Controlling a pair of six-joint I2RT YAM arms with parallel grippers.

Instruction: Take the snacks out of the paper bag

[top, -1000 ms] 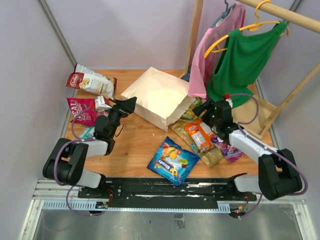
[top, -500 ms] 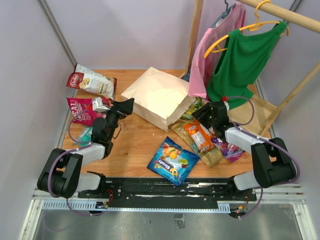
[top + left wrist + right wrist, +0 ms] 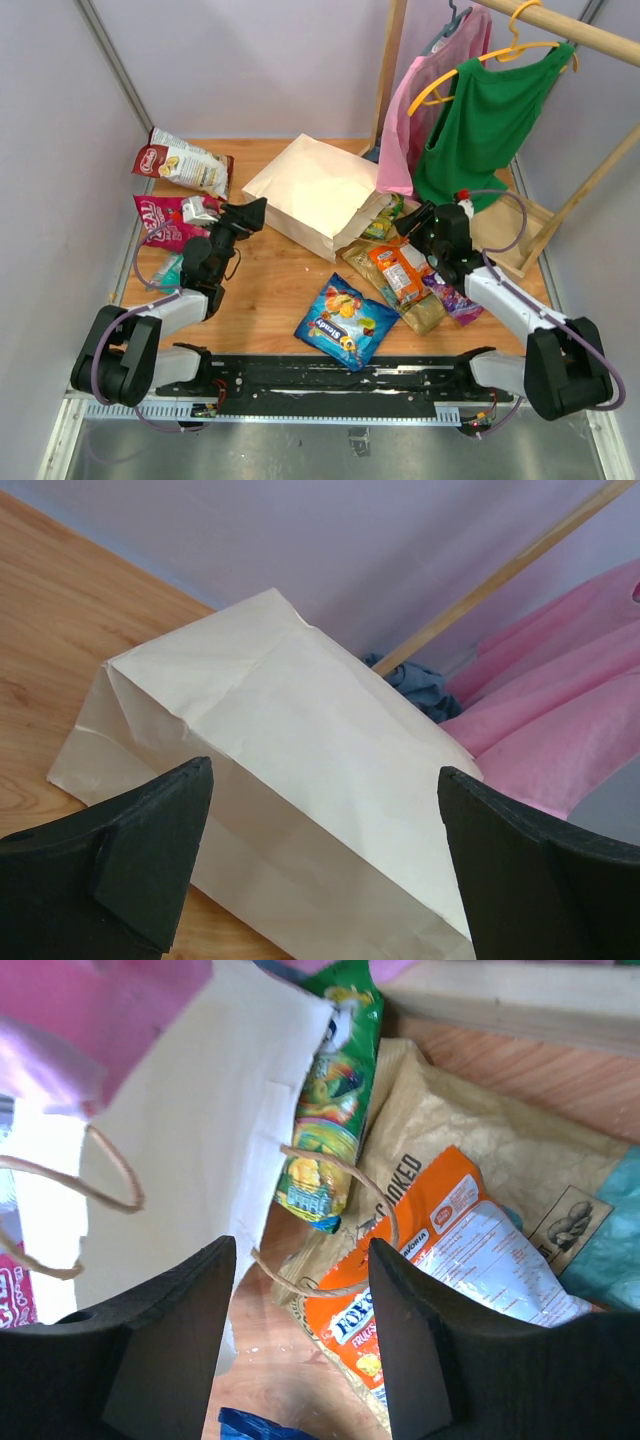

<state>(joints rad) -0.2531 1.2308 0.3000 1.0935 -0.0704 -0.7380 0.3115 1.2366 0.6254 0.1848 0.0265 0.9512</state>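
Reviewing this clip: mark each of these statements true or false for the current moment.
1. The paper bag lies on its side. True.
2. The left gripper is clamped on the bag. False: its jaws stand wide open, short of the bag.
3. The blue packet is inside the bag. False: it lies out on the table, nearer the arms.
4. A green packet shows at the bag's mouth. True.
5. The orange packet lies on the tan packet. True.
6. The green shirt lies flat on the table. False: it hangs from the wooden rail.
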